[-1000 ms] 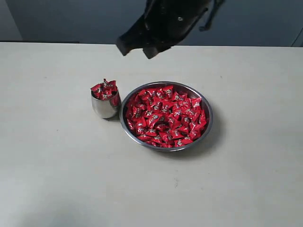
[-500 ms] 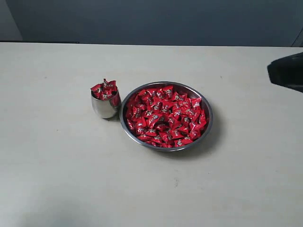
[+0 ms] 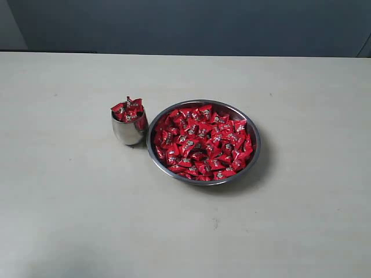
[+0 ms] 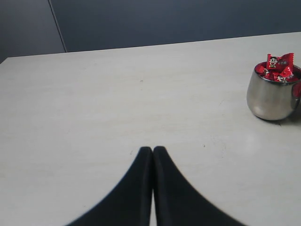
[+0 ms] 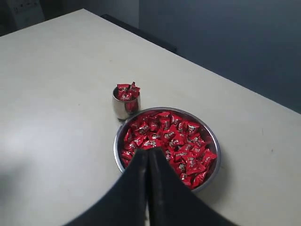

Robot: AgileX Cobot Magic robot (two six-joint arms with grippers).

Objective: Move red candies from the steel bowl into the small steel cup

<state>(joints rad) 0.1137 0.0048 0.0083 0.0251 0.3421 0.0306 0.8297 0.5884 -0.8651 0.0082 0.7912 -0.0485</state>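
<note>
The red candies carry small white marks, illegible.

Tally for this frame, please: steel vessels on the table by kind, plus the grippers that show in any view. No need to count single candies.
steel bowl: 1
small steel cup: 1
grippers: 2, the left gripper and the right gripper, both shut and empty
Total: 4
The red candies lie in both vessels, too many to count.

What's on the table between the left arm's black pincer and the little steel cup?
Nothing. In the left wrist view, only bare table separates the left gripper from the small steel cup.
</note>
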